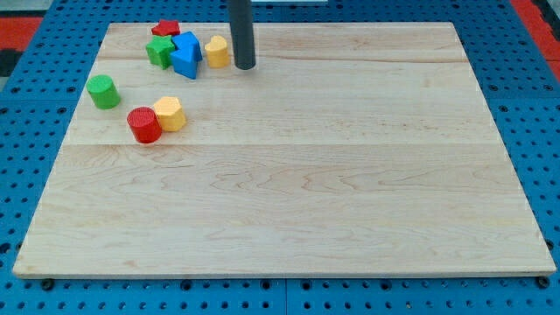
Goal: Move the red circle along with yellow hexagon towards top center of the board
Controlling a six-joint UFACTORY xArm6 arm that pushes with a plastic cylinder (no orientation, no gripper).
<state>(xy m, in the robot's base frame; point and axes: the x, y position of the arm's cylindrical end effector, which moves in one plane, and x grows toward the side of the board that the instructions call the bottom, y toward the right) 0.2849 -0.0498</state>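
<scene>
The red circle (143, 124) and yellow hexagon (170, 114) sit touching at the board's (306, 192) left; the arm's tip (244, 66), a bare rod without fingers, moves well apart near top, beside a yellow block (217, 52)

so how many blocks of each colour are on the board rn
red: 2, the red circle and a red block at the view's top
yellow: 2, the yellow hexagon and a yellow block just left of my tip
green: 2, a green cylinder and a green block
blue: 2, two blue blocks touching
total: 8
</scene>
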